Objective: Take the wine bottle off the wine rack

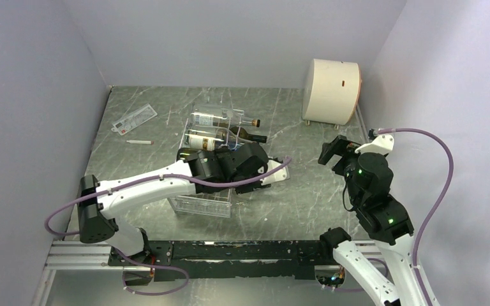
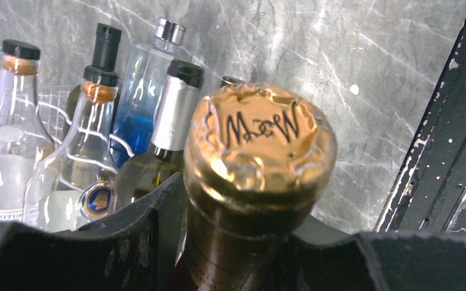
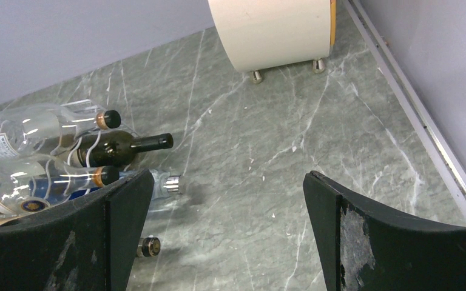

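Observation:
The white wire wine rack [image 1: 199,205] lies in the middle of the table and holds several bottles on their sides. My left gripper [image 1: 259,167] reaches across the rack's right side. In the left wrist view, my left gripper [image 2: 249,248] is shut on the neck of a dark wine bottle with a gold foil top [image 2: 260,136]. Other bottles [image 2: 158,130] lie beside it on the rack's wires [image 2: 53,104]. My right gripper [image 1: 333,153] is open and empty to the right of the rack, over bare table [image 3: 227,218].
A cream cylindrical drum [image 1: 332,89] stands at the back right, near the wall. A clear card [image 1: 134,119] and a pen [image 1: 139,141] lie left of the rack. Bottle necks [image 3: 151,142] stick out of the rack's right side towards my right gripper.

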Robot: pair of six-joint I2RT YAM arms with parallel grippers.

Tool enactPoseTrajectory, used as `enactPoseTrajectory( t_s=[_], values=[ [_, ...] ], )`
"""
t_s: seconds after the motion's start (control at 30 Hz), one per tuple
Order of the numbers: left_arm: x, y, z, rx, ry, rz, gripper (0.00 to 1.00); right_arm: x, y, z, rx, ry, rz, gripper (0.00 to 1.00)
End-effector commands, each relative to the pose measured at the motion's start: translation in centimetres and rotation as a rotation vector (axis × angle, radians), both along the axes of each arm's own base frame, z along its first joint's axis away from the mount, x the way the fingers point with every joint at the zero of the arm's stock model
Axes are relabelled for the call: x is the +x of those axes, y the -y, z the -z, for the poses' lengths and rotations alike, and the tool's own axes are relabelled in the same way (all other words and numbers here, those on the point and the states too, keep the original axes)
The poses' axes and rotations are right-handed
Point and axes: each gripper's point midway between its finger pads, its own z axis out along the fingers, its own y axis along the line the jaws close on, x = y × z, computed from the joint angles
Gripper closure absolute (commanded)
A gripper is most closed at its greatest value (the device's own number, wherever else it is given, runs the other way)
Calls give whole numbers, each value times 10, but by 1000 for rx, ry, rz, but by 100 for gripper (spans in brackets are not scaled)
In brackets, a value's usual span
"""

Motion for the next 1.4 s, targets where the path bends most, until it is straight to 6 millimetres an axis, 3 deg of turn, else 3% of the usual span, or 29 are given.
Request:
enactPoseTrajectory(
  t_s=[0.0, 0.53, 0.97, 1.2, 1.37],
  values=[
    [7, 14, -79, -286, 77, -72, 93, 2, -2, -7, 19, 31, -1, 0],
    [23, -34, -177, -610, 166, -272, 93, 10, -13, -9, 54, 27, -33, 0],
    [17, -44, -232, -765, 95, -294, 93, 10, -6, -10, 11, 19, -6, 0],
    [30, -41, -252, -777, 105, -321, 93, 13, -9, -5, 18, 8, -13, 0],
    [50, -45, -287, -839, 144, -337, 93, 13, -11, -5, 26, 7, -19, 0]
  ],
)
